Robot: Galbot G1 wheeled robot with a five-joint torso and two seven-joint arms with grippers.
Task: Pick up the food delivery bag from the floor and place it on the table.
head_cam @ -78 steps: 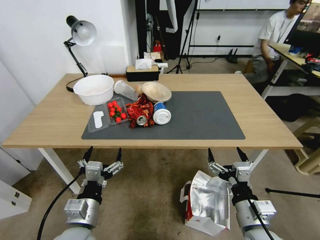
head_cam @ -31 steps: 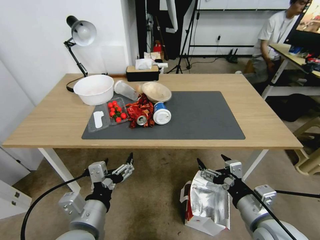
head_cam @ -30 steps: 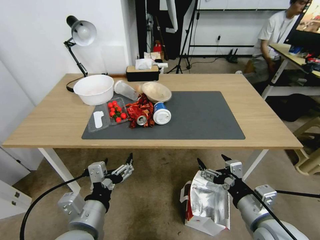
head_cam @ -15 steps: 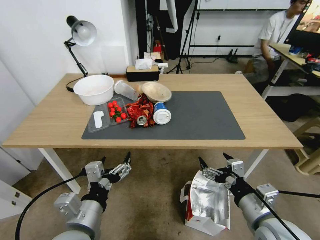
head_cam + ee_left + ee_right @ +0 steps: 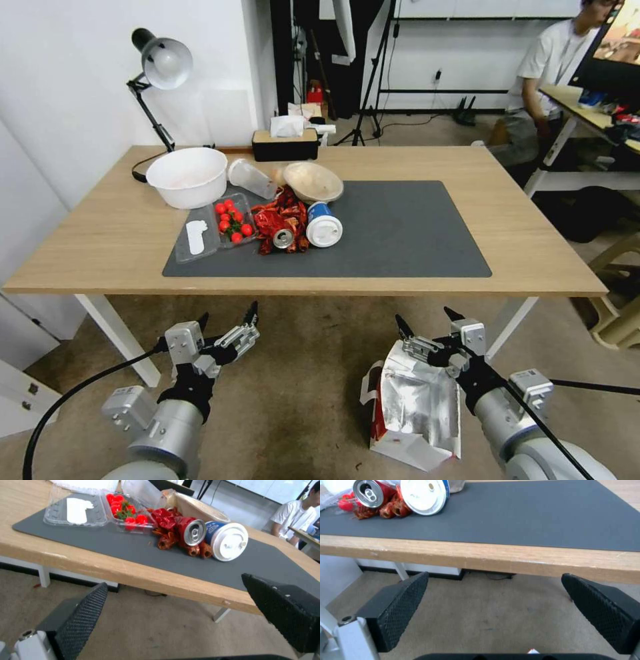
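While the bag (image 5: 413, 407) stands on the floor (image 5: 300, 373) just under the right gripper (image 5: 425, 321), its crinkled silver foil lining gapes upward, with a red side and a white base showing. No writing on it can be read. The right fingers (image 5: 400, 610) are spread wide with nothing between them, above the bag's top edge and short of the bench (image 5: 533, 247) edge. Level with them and well apart, the left gripper (image 5: 227, 319) hangs over bare floor, its fingers (image 5: 83, 615) also released and empty. Beyond both pairs of fingers, on the bench's grey mat (image 5: 400, 230), lie a tipped cup (image 5: 323, 225) with a white lid, a can (image 5: 283, 239) on a pile of red crayfish (image 5: 280, 217), and a clear tray (image 5: 233, 222) holding red tomatoes. Farther back stand a white bowl (image 5: 187, 177) and a beige bowl (image 5: 312, 182).
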